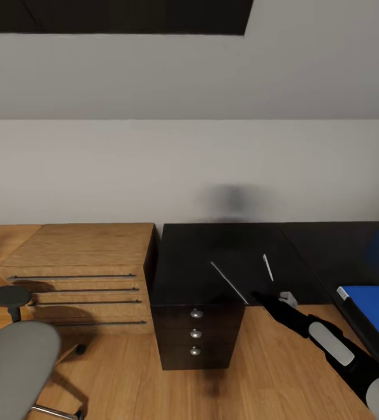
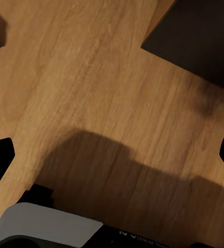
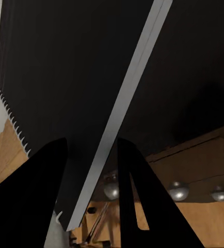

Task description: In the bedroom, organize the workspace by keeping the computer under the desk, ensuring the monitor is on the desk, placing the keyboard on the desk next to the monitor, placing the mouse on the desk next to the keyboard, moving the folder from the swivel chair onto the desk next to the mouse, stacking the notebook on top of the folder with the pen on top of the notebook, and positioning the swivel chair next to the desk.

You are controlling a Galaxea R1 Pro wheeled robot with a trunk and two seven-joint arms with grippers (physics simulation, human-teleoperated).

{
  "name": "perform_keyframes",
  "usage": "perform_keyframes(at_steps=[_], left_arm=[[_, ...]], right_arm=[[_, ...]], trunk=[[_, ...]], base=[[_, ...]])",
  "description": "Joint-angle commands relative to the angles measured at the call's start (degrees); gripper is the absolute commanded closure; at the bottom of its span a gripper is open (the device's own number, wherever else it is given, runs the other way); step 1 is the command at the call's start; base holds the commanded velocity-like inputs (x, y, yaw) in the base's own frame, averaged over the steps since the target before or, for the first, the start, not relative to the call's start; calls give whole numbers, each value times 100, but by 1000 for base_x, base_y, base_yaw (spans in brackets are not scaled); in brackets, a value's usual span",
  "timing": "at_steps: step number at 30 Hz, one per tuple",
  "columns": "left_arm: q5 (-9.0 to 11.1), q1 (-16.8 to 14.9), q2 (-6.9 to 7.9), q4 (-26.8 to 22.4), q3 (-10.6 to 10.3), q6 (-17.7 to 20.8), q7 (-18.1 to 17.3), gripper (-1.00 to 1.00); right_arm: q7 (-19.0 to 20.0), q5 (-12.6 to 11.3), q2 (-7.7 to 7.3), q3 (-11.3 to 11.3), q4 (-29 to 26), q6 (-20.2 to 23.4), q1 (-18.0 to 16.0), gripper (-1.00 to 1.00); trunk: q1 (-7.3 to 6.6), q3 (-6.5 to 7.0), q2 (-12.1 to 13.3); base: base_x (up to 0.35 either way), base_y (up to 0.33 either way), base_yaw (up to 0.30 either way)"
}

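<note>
The long thin silver-grey edge of the black notebook slants over the top of a black drawer cabinet (image 1: 195, 332). Its near end runs between my right gripper's (image 1: 258, 297) fingers. In the right wrist view the notebook's edge passes between the two black fingers (image 3: 45, 175), and my right gripper (image 3: 93, 142) is narrowed around it. The blue folder (image 1: 369, 300) lies on the black desk (image 1: 329, 251) at the right. The grey swivel chair (image 1: 14, 361) stands at the lower left. My left gripper (image 2: 117, 147) hangs open over the wood floor. The notebook is in view.
A short white streak (image 1: 267, 267) shows on the black top beside the notebook; I cannot tell what it is. Low oak drawers (image 1: 79, 274) stand left of the cabinet against the white wall. A dark cabinet corner (image 2: 194, 36) shows in the left wrist view.
</note>
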Motion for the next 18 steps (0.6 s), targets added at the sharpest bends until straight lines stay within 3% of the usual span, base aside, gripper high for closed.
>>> perform_keyframes(at_steps=[1,5,7,10,18], left_arm=[[61,-4,7,3,-37,-30,23,-100],[62,-4,9,5,-30,-30,22,-100],[61,-4,6,7,-28,-30,18,-100],[62,-4,3,7,-32,-30,16,-100],[58,-4,2,7,-34,-30,15,-100]], right_arm=[[-35,-59,-81,29,-33,33,-3,100],[-57,-214,-184,23,-67,69,2,100],[10,-457,-229,26,-77,82,13,100],[193,-611,-260,22,-82,89,31,100],[413,-698,-268,32,-78,148,39,100]], trunk=[[0,-5,-2],[0,-5,-2],[0,-5,-2],[0,-5,-2],[0,-5,-2]], base=[[0,0,0],[0,0,0],[0,0,0],[0,0,0],[0,0,-129]])
